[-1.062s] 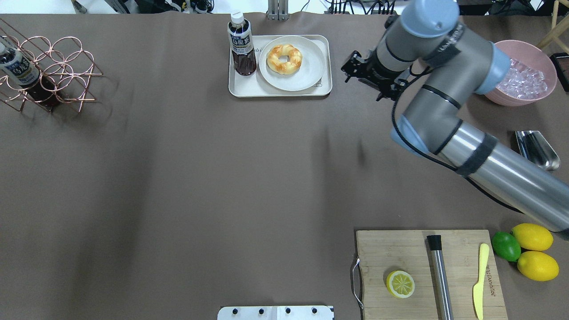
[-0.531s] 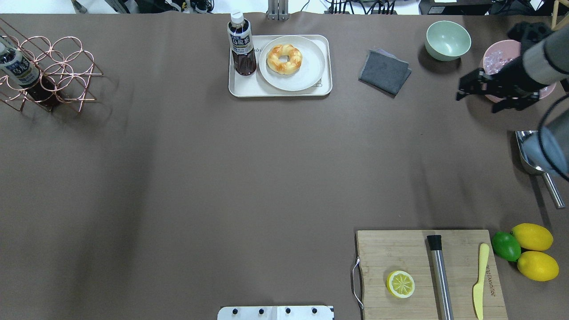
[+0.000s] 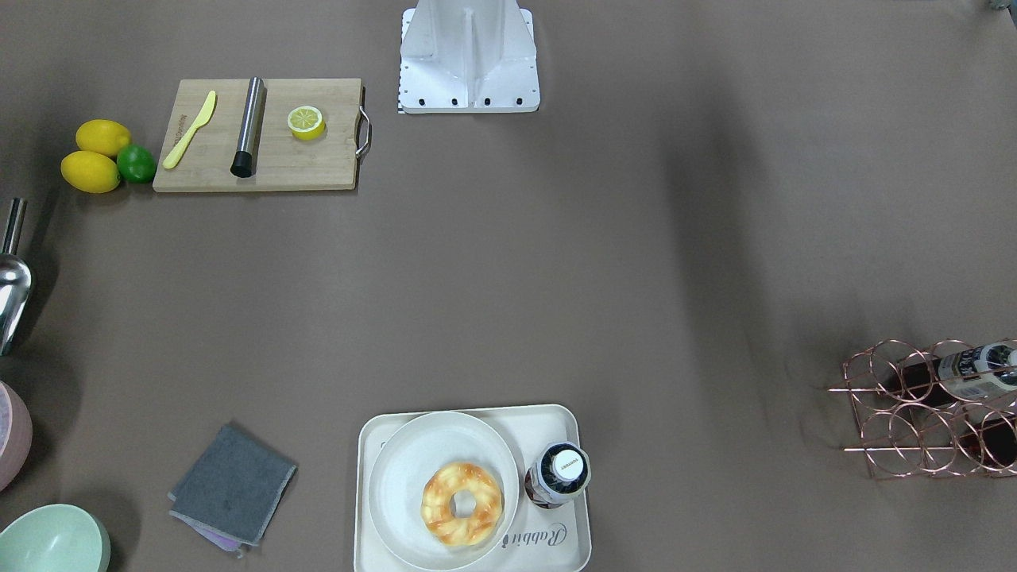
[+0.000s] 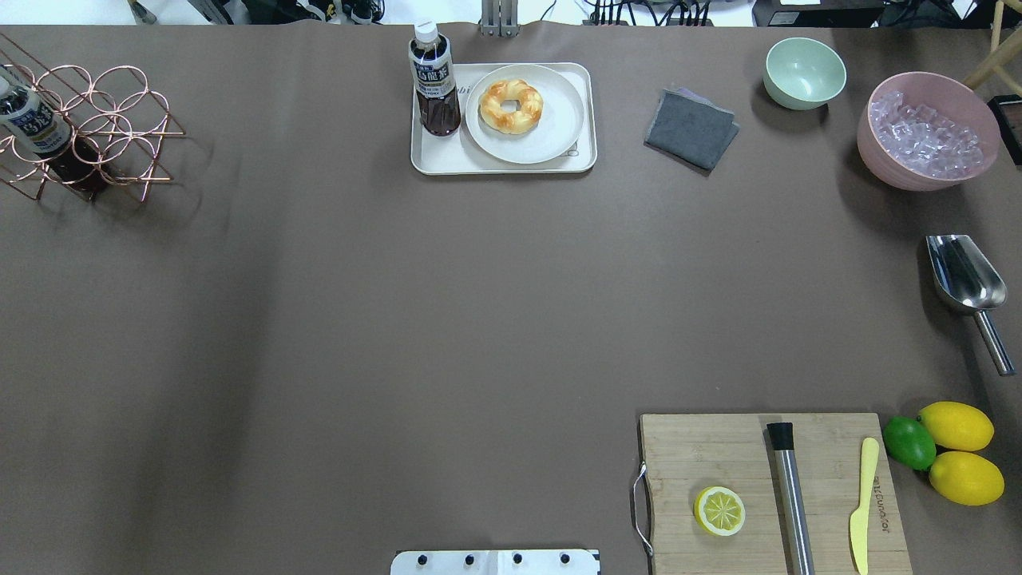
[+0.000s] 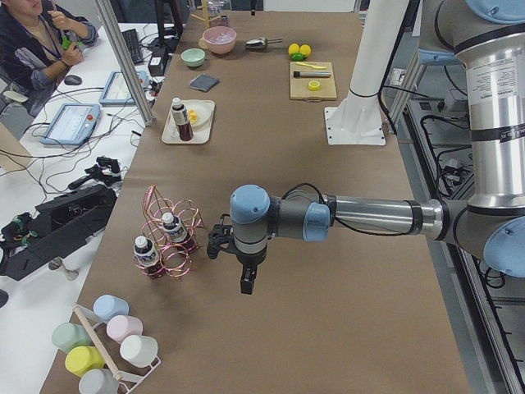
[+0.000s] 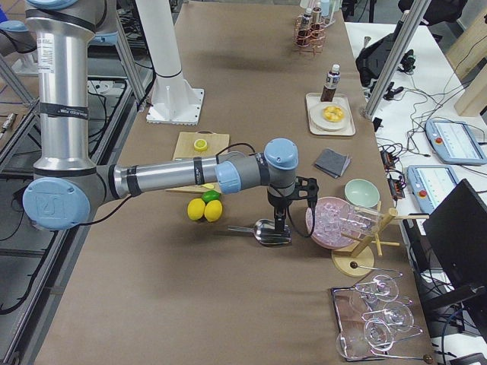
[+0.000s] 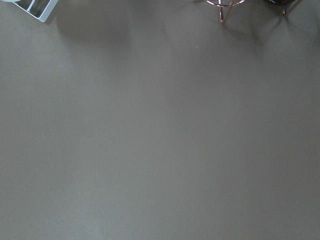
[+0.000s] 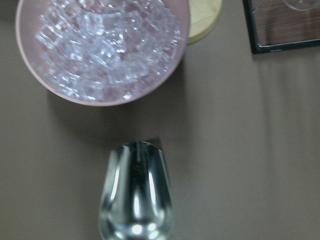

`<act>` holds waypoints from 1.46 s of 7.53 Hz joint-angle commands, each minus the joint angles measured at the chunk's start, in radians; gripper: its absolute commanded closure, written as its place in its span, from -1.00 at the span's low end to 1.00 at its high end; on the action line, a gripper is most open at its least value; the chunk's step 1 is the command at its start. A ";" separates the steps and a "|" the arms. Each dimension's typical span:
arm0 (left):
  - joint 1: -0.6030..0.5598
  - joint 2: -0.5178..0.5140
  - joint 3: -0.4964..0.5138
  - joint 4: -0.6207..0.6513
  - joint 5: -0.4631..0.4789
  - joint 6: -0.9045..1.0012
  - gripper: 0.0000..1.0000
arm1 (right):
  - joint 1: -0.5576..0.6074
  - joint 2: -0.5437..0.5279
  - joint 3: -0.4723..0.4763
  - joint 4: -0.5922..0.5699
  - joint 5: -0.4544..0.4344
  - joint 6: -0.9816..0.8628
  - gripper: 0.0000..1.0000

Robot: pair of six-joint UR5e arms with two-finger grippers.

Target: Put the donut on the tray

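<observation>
Donut: a golden braided ring (image 4: 511, 105) with orange-brown patches. It lies flat, hole upward, on a round off-white plate (image 4: 559, 136).
Plate: it sits inside the cream tray (image 4: 447, 157) and fills most of it. The donut therefore rests on the plate rather than touching the tray floor.
Tray: it lies at the far edge of the brown desk (image 4: 399, 319) from the robot, near the middle of that edge. A dark drink bottle (image 4: 433, 80) stands upright on it, just beside the plate.
Left claw: it hangs (image 5: 245, 283) over bare desk near a copper wire rack (image 5: 168, 242), well apart from the tray. Only the side camera shows it, so I cannot tell how far it is parted. Its wrist camera sees only bare desk, the feet of the rack and a corner of a white frame.
Right claw: it hangs (image 6: 279, 226) over a steel scoop (image 8: 136, 195) beside a pink bowl of ice (image 8: 100, 50), also well apart from the tray. Its opening cannot be judged either. Nothing can be seen in its hold.
Done: the donut is within the tray's rim, carried by the plate, and neither arm is near it. I judge the placing complete.
Left: nothing obvious, unless the donut is meant to lie directly on the tray floor, which the task sentence does not settle.
</observation>
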 commanded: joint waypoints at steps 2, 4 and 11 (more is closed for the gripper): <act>0.000 0.000 0.000 0.000 0.000 0.000 -0.96 | 0.103 -0.055 -0.008 -0.106 -0.062 -0.278 -1.00; 0.000 0.000 0.000 0.000 0.000 0.000 -0.96 | 0.103 -0.069 -0.007 -0.104 -0.061 -0.278 -1.00; 0.000 0.026 0.002 -0.028 0.000 0.003 -0.96 | 0.126 -0.084 0.011 -0.092 -0.015 -0.299 -1.00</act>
